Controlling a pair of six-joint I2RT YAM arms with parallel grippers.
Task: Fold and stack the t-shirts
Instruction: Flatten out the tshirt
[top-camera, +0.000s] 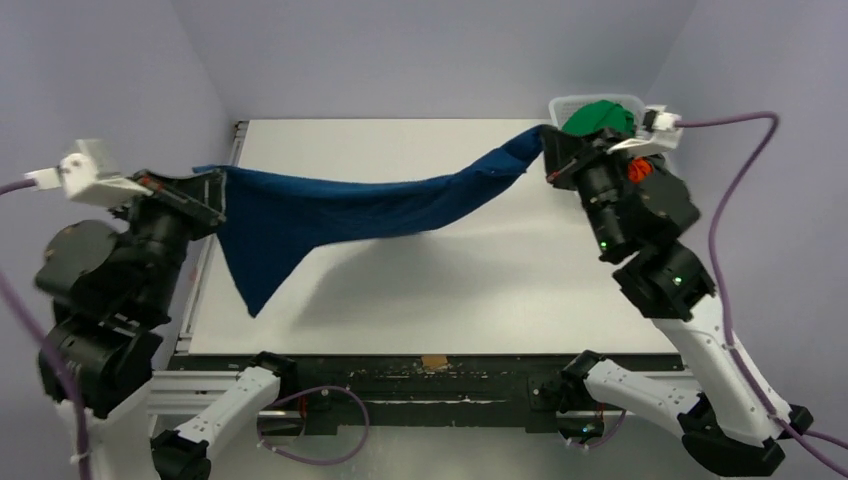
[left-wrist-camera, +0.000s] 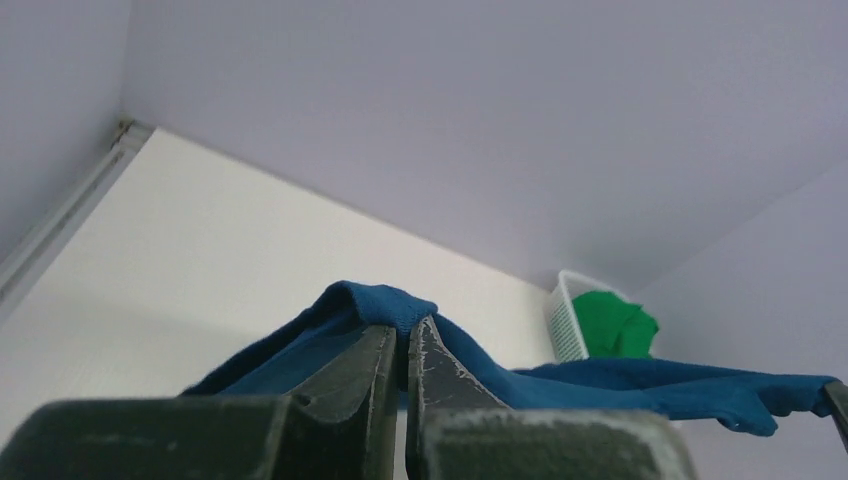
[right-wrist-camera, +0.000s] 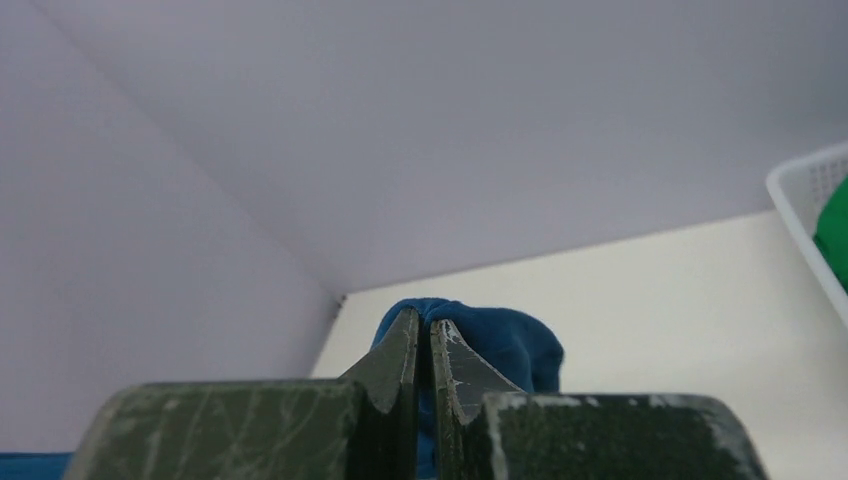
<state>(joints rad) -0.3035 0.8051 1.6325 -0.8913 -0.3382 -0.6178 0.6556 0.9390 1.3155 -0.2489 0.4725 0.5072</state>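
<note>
Both sets of jaws are clenched on the soft navy blue cloth t-shirt (top-camera: 330, 213), left gripper (top-camera: 220, 192) and right gripper (top-camera: 549, 155) holding it stretched above the white table (top-camera: 450, 285). Looks like nothing's folded yet, and a green cloth shirt (top-camera: 600, 117) sits in the white slotted plastic basket (top-camera: 568, 103).

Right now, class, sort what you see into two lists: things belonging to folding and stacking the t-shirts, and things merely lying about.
Job: blue t-shirt, held up between left pincer and right pincer, both shut on it; green t-shirt, heaped in the white basket.
Lying about: white basket; table; purple cable.
</note>
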